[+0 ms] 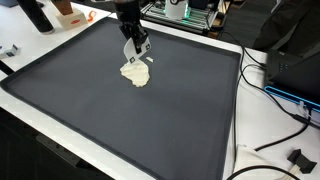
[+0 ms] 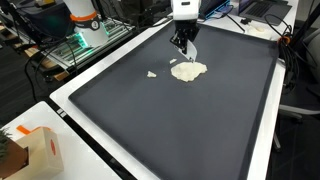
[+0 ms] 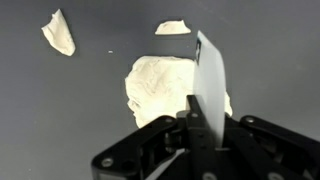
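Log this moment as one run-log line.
gripper shut on white scraper | scraper tip at dough lump | two small scraps apart from lump | on dark mat

The dark mat looks matt and smooth; the pale lump doughy, dull; the white blade smooth plastic; the gripper black, faintly glossy.

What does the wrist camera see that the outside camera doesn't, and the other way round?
Only the wrist view: up close, how the tool pinches the white blade over the dough. Only an exterior view: the whole dark mat, the white table and a cream box. Both: the dough and a scrap beside it.
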You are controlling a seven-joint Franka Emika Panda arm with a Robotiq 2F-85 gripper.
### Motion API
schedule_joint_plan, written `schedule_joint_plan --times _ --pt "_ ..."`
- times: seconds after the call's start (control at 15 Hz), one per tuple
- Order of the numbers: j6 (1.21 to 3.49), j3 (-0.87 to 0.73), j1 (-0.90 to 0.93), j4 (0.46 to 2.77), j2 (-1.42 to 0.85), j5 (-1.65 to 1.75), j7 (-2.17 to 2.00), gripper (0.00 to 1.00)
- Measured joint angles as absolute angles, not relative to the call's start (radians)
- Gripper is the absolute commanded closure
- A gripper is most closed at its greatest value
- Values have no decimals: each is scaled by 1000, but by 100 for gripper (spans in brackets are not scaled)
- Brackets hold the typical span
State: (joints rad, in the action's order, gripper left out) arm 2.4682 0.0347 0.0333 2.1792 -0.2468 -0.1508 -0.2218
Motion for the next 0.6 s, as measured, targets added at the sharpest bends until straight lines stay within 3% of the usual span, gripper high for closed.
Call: schedule_joint_plan --times 0.6 --pt "2454 24 125 2176 -194 96 -438 99"
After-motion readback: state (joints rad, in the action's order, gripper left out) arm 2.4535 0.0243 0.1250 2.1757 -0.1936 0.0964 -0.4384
